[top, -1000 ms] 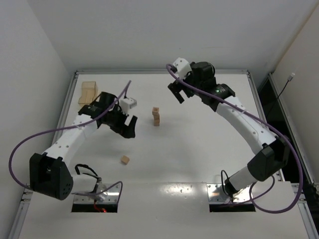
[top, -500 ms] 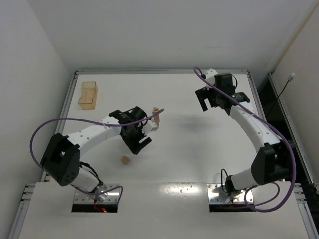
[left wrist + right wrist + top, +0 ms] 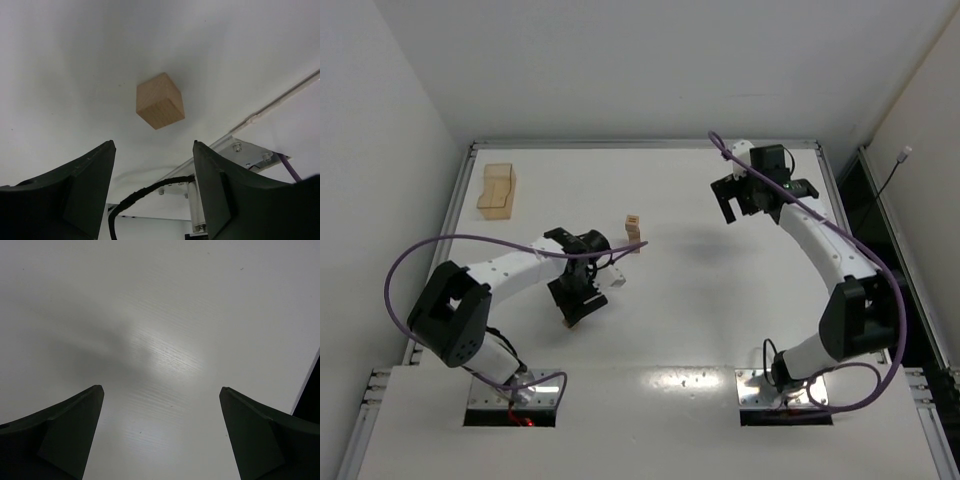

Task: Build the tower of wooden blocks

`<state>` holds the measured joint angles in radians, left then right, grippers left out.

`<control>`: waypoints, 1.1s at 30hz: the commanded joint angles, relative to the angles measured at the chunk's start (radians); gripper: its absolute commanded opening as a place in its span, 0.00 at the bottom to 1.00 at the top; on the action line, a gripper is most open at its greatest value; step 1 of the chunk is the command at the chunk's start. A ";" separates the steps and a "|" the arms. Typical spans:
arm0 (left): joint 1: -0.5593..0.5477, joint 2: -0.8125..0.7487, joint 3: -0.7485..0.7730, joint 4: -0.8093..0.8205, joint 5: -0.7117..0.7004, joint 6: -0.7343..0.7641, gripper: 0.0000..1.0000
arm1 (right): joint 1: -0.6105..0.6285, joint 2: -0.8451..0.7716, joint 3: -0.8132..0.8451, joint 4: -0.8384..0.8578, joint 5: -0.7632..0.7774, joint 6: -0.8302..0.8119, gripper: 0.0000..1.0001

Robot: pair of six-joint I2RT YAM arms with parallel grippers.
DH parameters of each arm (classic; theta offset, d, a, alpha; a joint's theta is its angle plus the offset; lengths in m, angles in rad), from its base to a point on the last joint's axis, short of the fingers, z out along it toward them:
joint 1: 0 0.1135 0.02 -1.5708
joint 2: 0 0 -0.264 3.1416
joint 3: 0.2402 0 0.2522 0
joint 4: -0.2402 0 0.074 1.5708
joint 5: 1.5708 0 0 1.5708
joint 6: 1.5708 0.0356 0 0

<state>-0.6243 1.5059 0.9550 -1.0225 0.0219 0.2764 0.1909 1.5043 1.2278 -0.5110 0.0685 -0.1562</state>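
From above, too small to count the cubes of the wood block tower with any certainty, and its foot crossed by the left arm's purple cable. Almost wholly hidden there under the left gripper: the loose cube, clear only in the left wrist view. In that view, both fingers cut off by the bottom edge. Likewise for the right gripper: cut by the bottom and side edges, only dark tips showing. Too small to tell whether the tan box at the far left is one piece or several
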 commanded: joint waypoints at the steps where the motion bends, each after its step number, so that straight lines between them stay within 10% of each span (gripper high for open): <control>1: -0.003 -0.001 -0.004 -0.031 0.009 0.032 0.59 | -0.007 0.025 0.062 0.002 -0.022 0.014 0.99; 33: -0.023 0.203 0.042 -0.011 0.116 0.063 0.56 | 0.002 0.063 0.073 -0.026 -0.050 -0.006 0.97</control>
<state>-0.6357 1.6943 0.9695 -1.0283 0.1200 0.3321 0.1917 1.5665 1.2629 -0.5461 0.0257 -0.1574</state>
